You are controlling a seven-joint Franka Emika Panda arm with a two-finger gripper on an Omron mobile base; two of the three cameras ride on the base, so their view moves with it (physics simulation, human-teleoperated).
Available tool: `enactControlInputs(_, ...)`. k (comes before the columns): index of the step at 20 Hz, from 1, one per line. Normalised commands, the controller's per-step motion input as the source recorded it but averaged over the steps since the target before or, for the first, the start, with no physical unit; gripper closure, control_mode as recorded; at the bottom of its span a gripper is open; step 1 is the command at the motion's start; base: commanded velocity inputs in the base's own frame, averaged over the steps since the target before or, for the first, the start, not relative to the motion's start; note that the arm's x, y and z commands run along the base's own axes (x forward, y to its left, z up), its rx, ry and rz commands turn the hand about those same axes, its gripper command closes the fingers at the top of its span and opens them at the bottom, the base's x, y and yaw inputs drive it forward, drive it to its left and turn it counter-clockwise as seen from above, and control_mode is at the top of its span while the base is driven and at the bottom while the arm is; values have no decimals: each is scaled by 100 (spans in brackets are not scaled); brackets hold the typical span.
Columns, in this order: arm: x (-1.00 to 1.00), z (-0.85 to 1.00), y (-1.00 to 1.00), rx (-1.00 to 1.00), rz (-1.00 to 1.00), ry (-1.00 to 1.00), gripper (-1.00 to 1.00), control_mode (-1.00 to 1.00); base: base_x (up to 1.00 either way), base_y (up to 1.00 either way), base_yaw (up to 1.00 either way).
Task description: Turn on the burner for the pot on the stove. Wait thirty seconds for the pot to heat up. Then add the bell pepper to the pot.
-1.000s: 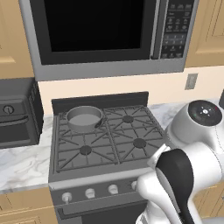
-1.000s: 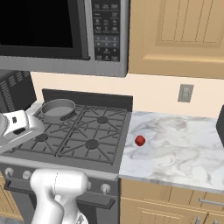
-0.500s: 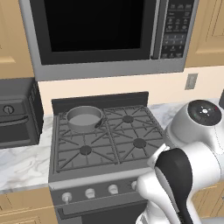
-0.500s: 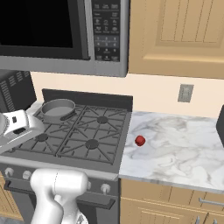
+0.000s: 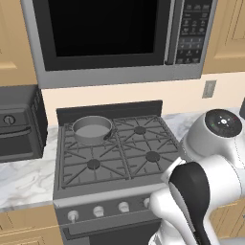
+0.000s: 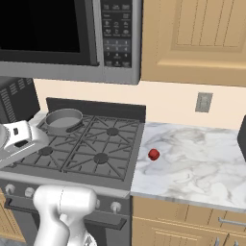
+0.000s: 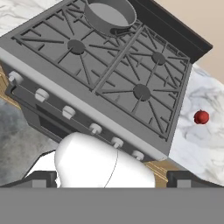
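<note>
Four burners lie before me on the stove (image 5: 119, 158), and the pot (image 5: 92, 129) sits on the one at 11 o'clock, against the raised back panel, its short dark handle pointing toward the neighbouring rear burner. The pot looks empty. Along the stove's front edge runs a row of pale knobs (image 7: 68, 111). The bell pepper (image 6: 153, 154) rests on the marble desk (image 6: 202, 163) at about 3 o'clock from the stove, just beside its side edge and well apart from the pot. My gripper (image 7: 111, 177) hangs above the stove's front with its fingers (image 7: 41, 178) spread wide, pinching nothing. A microwave (image 5: 110, 38) hangs over the range, and a dark toaster oven (image 5: 19, 124) stands at 9 o'clock.
</note>
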Motion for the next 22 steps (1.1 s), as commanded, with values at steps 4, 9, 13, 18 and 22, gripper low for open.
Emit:
enactControlInputs(4, 0, 0, 0, 0, 0, 0, -100, -100, 0, 0, 0)
enactControlInputs(9, 0, 0, 0, 0, 0, 0, -100, -100, 0, 0, 0)
enactControlInputs(13, 0, 0, 0, 0, 0, 0, -100, -100, 0, 0, 0)
enactControlInputs(18, 0, 0, 0, 0, 0, 0, -100, -100, 0, 0, 0)
enactControlInputs(22, 0, 0, 0, 0, 0, 0, -100, -100, 0, 0, 0)
